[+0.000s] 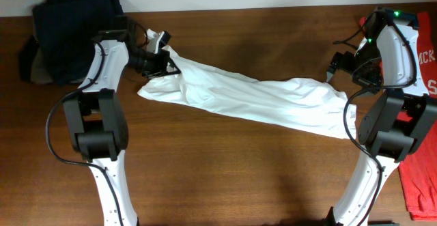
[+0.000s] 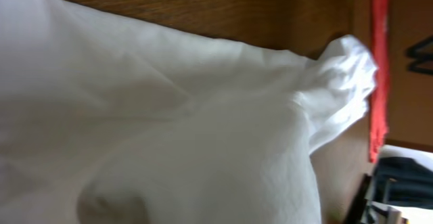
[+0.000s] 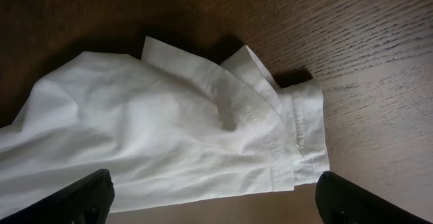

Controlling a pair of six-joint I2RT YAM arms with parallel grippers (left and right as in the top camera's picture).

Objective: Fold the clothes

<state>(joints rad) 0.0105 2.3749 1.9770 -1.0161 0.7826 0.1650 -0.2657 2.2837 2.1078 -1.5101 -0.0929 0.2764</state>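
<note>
The white T-shirt (image 1: 259, 97) lies bunched in a long diagonal band across the wooden table, from upper left to lower right. Its print is hidden. My left gripper (image 1: 159, 63) is at the shirt's upper-left end and holds the cloth. In the left wrist view the white cloth (image 2: 169, 136) covers much of the frame and hides the fingers. My right gripper (image 1: 337, 63) is open above the table, just past the shirt's right end. In the right wrist view its two black fingertips (image 3: 216, 207) are spread wide, with a hemmed shirt edge (image 3: 298, 149) lying flat between and beyond them.
Dark navy folded garments (image 1: 72, 31) sit at the back left corner, behind the left arm. A red T-shirt with white lettering (image 1: 425, 144) lies at the right edge, under the right arm's base; it shows as a red strip in the left wrist view (image 2: 379, 61).
</note>
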